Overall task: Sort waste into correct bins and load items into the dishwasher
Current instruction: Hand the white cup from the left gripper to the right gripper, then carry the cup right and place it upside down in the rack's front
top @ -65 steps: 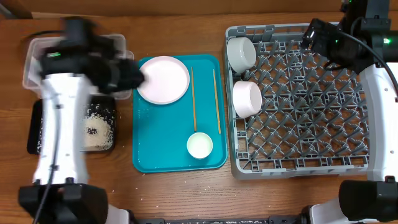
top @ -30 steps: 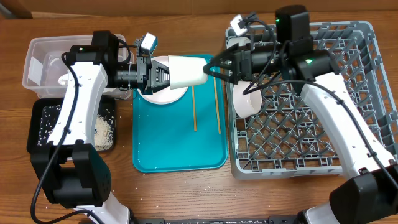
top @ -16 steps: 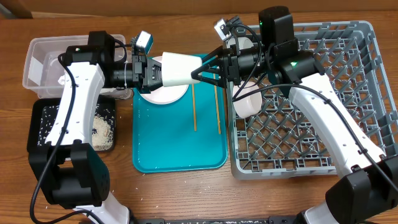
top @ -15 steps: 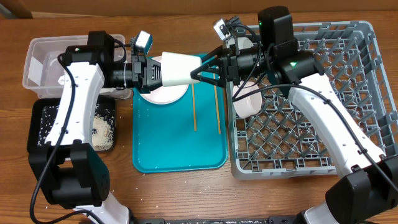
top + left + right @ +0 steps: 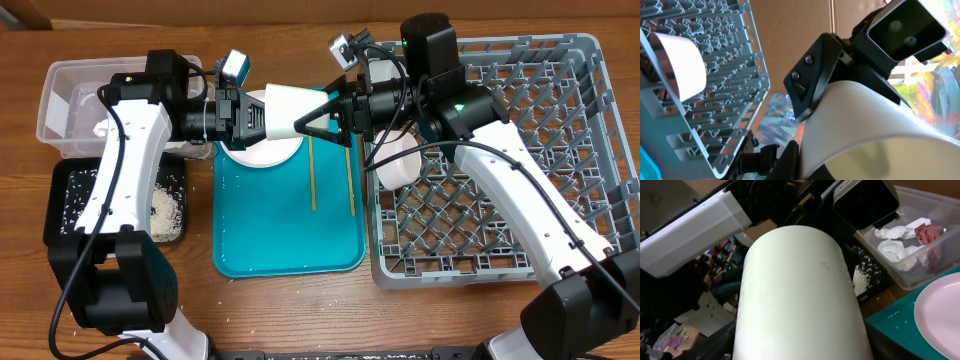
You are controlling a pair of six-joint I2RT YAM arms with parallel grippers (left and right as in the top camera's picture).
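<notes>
The grey dish rack [image 5: 440, 240] fills the table's 3 o'clock side, with a white bowl [image 5: 395, 162] at its 9 o'clock edge. The teal tray [image 5: 280, 230] lies in the centre, the clear tub [image 5: 50, 100] at 10 o'clock and the black tray [image 5: 62, 215] at 9. Above the pink plate [image 5: 265, 152], the left gripper [image 5: 258, 118] clamps the small white cup [image 5: 285, 105]. The right gripper [image 5: 310, 115], jaws spread, straddles its other end. Two chopsticks [image 5: 312, 175] lie on the teal tray.

robot lab bench staged as a kitchen, wooden table [image 5: 300, 310], grey dish rack [image 5: 470, 272], teal tray [image 5: 280, 230]
</notes>
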